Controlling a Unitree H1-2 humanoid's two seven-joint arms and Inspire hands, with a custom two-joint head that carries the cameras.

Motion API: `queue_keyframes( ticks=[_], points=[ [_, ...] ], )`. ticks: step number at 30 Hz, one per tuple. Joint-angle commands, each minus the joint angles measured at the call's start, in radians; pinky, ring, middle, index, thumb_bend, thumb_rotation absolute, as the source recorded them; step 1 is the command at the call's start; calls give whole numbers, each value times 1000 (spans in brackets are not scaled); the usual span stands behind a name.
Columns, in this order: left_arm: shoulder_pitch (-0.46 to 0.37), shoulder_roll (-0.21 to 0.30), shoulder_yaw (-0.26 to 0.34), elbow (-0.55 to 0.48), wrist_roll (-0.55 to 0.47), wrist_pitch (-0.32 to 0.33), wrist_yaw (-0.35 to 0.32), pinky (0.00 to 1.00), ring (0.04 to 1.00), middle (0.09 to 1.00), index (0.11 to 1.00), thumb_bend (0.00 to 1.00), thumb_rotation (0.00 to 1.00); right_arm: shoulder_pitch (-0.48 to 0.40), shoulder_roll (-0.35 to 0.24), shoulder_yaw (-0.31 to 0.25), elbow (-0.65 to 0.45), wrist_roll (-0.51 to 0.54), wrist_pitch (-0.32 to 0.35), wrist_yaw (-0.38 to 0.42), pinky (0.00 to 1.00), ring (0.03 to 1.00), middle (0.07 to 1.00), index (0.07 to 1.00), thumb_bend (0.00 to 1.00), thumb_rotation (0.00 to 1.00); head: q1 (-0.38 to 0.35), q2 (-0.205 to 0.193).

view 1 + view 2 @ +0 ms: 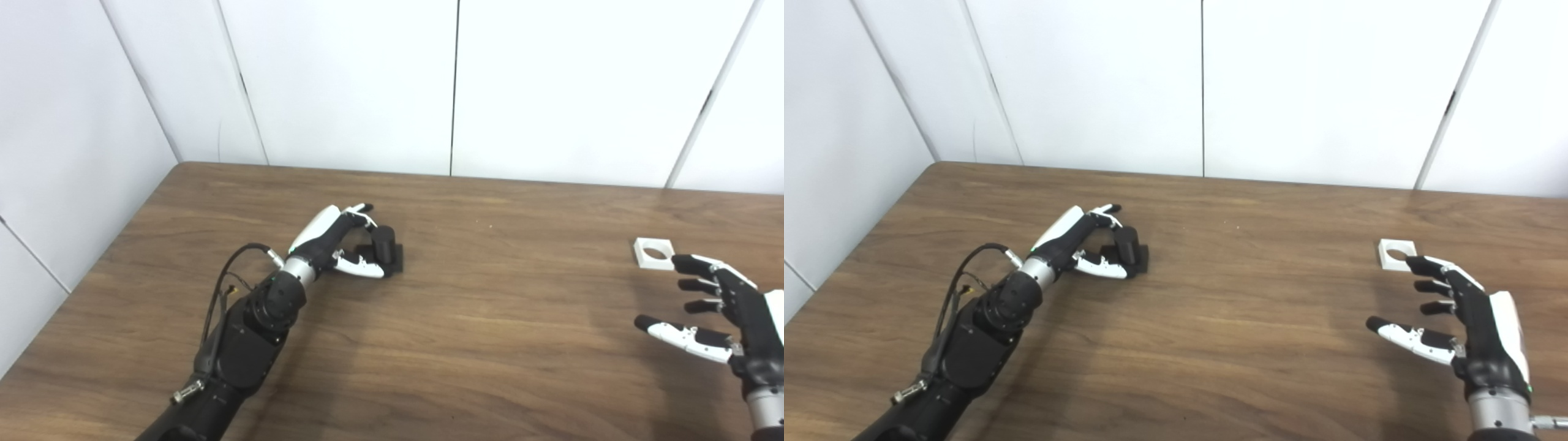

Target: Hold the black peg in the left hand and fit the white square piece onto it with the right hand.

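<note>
The black peg (386,245) stands upright on its square base on the wooden table (490,318), left of the middle. My left hand (337,242) is cupped around it. Its fingers reach the peg's far side and top, its thumb lies along the front of the base, and the hand is not closed tight. The peg rests on the table. The white square piece (653,252), with a round hole, lies flat at the right. My right hand (716,312) is open just in front of it, with its fingertips close to the piece's near right corner.
White wall panels (453,86) stand behind the table's far edge and along its left side. A black cable (229,275) loops off my left wrist. A bare stretch of table lies between the two hands.
</note>
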Motion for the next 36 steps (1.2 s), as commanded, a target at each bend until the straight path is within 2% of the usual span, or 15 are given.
queue_keyframes(
  ticks=[1, 10, 23, 36],
  points=[
    [-22, 28, -3, -40, -20, -45, -32, 1000, 1000, 978, 487, 522, 77, -29, -10, -5, -35, -4, -7, -3, 584, 720, 765, 737, 681, 0, -1, 2],
    [16, -11, -56, -127, -27, -72, -104, 1000, 1000, 999, 488, 522, 74, -28, -9, -1, -41, -16, -10, -7, 575, 724, 764, 728, 680, 0, -6, 3],
    [95, -131, -171, -174, 27, -138, -101, 1000, 1000, 999, 489, 520, 80, -32, -10, -7, -66, -17, 27, -2, 556, 706, 755, 731, 689, 0, -21, 7],
    [143, -193, -269, -160, 81, -198, -83, 1000, 1000, 1000, 489, 518, 83, -33, -13, -5, -68, -21, 25, -3, 579, 716, 760, 738, 683, 0, -25, 13]
  ],
)
